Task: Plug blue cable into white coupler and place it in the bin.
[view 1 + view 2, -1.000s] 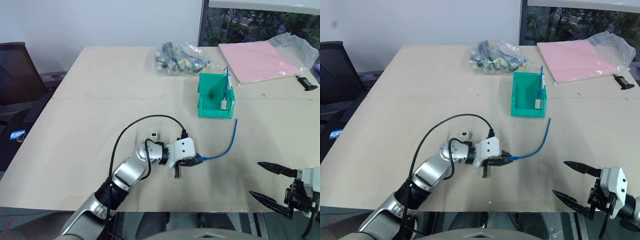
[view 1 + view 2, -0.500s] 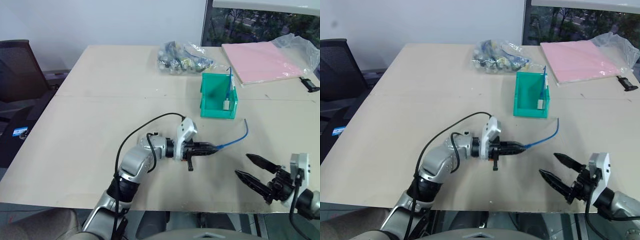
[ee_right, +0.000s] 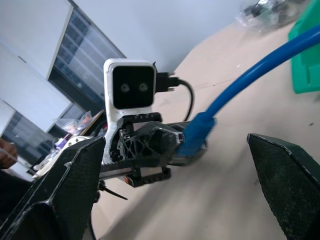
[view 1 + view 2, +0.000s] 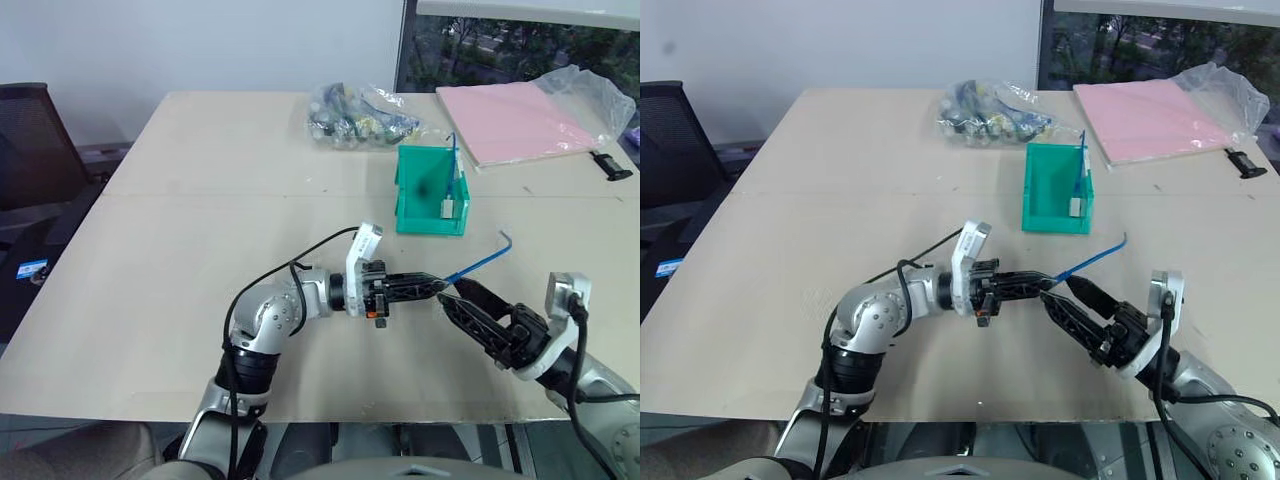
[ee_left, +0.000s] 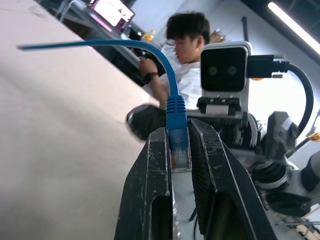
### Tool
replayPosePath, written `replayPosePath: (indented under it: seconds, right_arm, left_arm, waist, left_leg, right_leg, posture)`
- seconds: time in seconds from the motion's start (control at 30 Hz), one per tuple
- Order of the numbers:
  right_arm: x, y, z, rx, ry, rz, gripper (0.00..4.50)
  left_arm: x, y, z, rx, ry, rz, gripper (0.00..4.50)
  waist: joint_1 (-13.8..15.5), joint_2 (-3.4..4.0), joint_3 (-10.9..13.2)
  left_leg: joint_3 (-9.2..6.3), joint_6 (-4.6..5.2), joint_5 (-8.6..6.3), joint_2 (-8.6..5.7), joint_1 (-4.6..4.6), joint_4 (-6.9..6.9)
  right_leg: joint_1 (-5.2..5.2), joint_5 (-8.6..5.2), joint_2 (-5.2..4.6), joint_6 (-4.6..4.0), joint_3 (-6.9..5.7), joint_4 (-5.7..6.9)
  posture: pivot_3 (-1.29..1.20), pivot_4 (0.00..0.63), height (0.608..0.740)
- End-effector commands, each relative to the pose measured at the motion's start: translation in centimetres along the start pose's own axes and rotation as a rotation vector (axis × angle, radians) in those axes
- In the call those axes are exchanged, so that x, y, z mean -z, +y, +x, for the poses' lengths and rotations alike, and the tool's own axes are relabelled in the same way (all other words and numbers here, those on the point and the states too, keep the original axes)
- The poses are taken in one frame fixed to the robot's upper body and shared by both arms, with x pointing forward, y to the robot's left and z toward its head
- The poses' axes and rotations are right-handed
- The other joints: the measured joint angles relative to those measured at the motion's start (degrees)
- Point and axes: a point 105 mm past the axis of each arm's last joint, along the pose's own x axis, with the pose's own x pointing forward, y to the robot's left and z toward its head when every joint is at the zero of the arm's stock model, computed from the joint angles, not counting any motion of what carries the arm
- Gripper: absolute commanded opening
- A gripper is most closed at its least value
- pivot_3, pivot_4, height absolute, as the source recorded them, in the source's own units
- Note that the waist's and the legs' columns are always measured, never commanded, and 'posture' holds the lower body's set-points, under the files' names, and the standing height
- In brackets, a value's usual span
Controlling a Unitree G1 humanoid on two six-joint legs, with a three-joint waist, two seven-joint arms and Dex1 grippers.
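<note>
left gripper (image 4: 432, 287): pinching cable (image 4: 480, 264) plug, lifted off table (image 4: 180, 250) | right gripper (image 4: 462, 305): spread, tips beside that plug | cable: free end in air near bin (image 4: 428, 205) | bin: another cable and coupler (image 4: 449, 209) inside

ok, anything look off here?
Left gripper pinches the cable on the plug itself, leaving little free to insert. The bin already holds another blue cable with a white block on its end.
</note>
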Motion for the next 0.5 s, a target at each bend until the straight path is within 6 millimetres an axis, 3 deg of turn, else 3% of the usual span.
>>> replayPosePath:
  seconds: [0.03,0.2,0.3,0.5]
  right_arm:
    - [-0.45,0.95,0.24,-0.052,0.0,0.001,3.74]
    - [-0.94,1.04,0.46,-0.062,-0.021,0.004,1.38]
    - [-1.0,1.12,0.46,-0.069,-0.023,0.008,0.19]
    - [-1.12,1.76,0.63,-0.115,-0.023,0.034,0.06]
  left_arm:
    - [-0.36,-0.96,0.36,0.038,-0.014,0.019,0.0]
    - [0.25,-0.9,0.43,0.038,-0.012,0.006,0.0]
    - [0.31,-0.92,0.4,0.038,-0.017,0.0,0.0]
    - [0.47,-0.82,0.24,0.032,-0.025,-0.002,0.0]
  waist:
    - [-0.01,0.0,0.0]
    - [-0.01,-0.01,0.0]
    - [-0.01,-0.01,0.01]
    - [-0.01,-0.02,0.01]
  left_leg:
    - [0.0,0.0,0.0,0.0,0.0,0.0]
    - [0.0,0.0,0.0,0.0,-0.01,0.0]
    - [0.0,0.0,0.0,0.0,-0.01,0.0]
    - [0.0,0.0,0.0,0.0,-0.01,0.0]
  right_leg:
    - [0.0,0.0,0.01,0.0,-0.01,0.0]
    - [0.0,0.0,0.01,0.0,0.0,0.0]
    - [-0.01,0.0,0.0,0.0,0.0,0.0]
    - [0.0,0.0,0.0,0.0,0.01,0.0]
  posture:
    - [0.0,0.15,0.74]
    - [0.0,0.15,0.74]
    - [0.0,0.15,0.74]
    - [0.0,0.15,0.74]
